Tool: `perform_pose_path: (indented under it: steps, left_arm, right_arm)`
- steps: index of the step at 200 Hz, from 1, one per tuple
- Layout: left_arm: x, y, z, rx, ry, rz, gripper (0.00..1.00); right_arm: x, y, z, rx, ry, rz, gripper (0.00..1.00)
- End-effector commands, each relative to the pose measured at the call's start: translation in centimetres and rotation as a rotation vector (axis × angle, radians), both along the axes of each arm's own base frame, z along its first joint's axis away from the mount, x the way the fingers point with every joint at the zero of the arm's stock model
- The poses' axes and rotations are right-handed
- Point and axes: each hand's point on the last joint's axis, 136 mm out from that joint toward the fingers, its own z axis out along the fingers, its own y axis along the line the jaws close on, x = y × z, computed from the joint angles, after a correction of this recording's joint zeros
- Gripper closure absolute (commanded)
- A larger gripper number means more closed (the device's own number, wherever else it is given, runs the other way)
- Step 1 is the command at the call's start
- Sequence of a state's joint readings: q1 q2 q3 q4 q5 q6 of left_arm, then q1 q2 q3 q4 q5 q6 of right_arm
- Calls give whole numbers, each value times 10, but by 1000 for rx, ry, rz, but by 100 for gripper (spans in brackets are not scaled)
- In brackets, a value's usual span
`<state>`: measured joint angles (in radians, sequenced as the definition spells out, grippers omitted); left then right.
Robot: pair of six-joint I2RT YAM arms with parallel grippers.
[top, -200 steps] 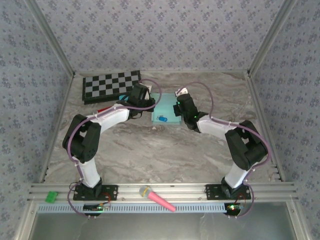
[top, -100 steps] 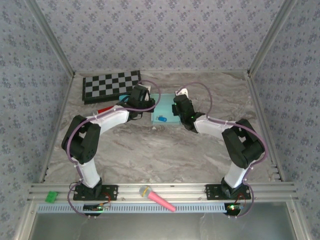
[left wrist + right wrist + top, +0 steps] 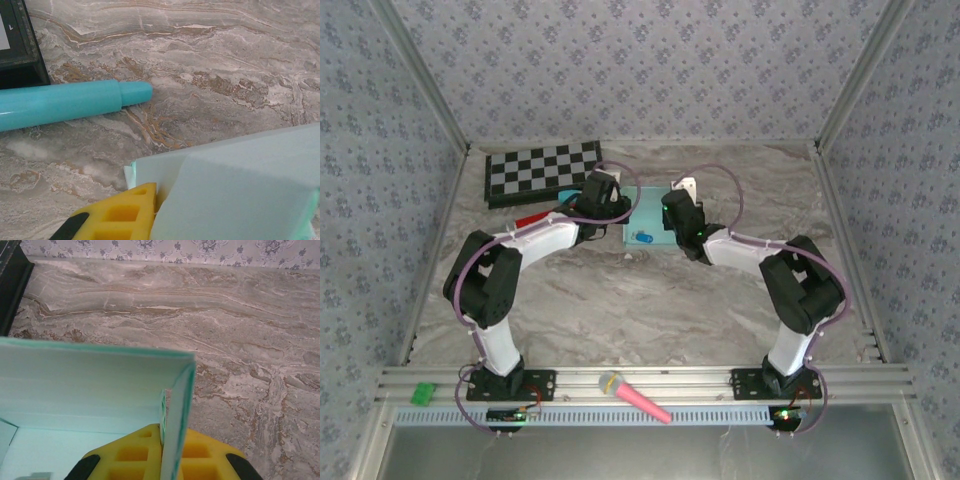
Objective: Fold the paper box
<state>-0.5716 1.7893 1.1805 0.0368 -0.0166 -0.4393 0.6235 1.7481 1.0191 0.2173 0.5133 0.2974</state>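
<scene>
marble table (image 3: 640, 300) | left claw (image 3: 157, 197) pinches paper box (image 3: 240, 195) flap | right claw (image 3: 162, 432) clamps its wall

Grey-blue floral wallpapered walls (image 3: 650, 70) surround an evenly lit, grey-brown marbled tabletop (image 3: 650, 310) edged by aluminium rails (image 3: 650, 380).

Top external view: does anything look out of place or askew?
A small blue object lies on the pale aqua cardboard paper box, where folding could trap it. A pink stick with a yellowish head lies askew on the near metal rail.
</scene>
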Motion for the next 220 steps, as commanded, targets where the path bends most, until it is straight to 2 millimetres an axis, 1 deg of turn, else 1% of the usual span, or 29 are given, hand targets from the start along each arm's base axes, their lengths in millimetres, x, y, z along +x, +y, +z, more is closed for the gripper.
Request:
perform_pose_path:
  steps: [1,65,99,151,220]
  left_arm:
    - [3,-6,23,-63,-53,11,84]
    - [-4,-7,16,-89,-57,15,86]
    - [-7,-7,12,-102,-80,19,86]
    - [-17,-10,0,-90,-99,13,86]
    - [-30,-5,-11,-56,-95,18,86]
  right_arm:
    - [1,-2,-5,-1,-11,-43,93]
    - [-3,0,-7,20,-68,-38,93]
    - [-9,1,-12,20,-89,-36,93]
    - [-19,2,-18,-5,-113,-34,93]
    - [-31,2,-26,-32,-114,-38,93]
